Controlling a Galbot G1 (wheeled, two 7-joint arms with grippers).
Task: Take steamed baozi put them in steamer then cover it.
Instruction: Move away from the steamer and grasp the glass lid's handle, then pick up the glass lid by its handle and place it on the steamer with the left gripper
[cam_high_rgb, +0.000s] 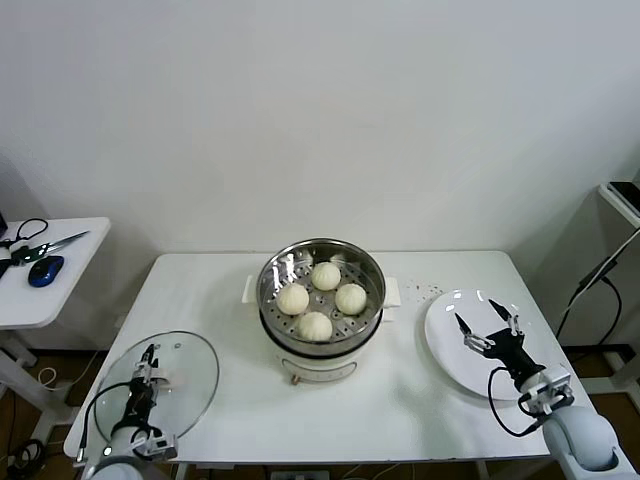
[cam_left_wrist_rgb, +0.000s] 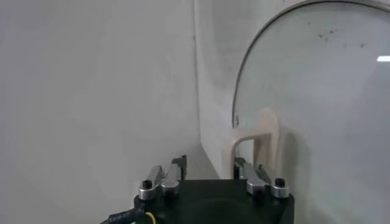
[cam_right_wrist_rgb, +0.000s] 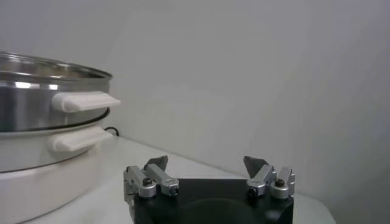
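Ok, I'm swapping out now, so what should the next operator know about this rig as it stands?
Left hand: at the lid, handle not yet gripped.
Right hand: open, over the bare plate.
All four buns sit in the steamer at table centre.
Done: loading.
Left: grasp the lid, lift it, cover the steamer.

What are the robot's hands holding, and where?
The right gripper holds nothing, open above the plate. The left gripper is at the handle of the lid; it does not grip it yet.
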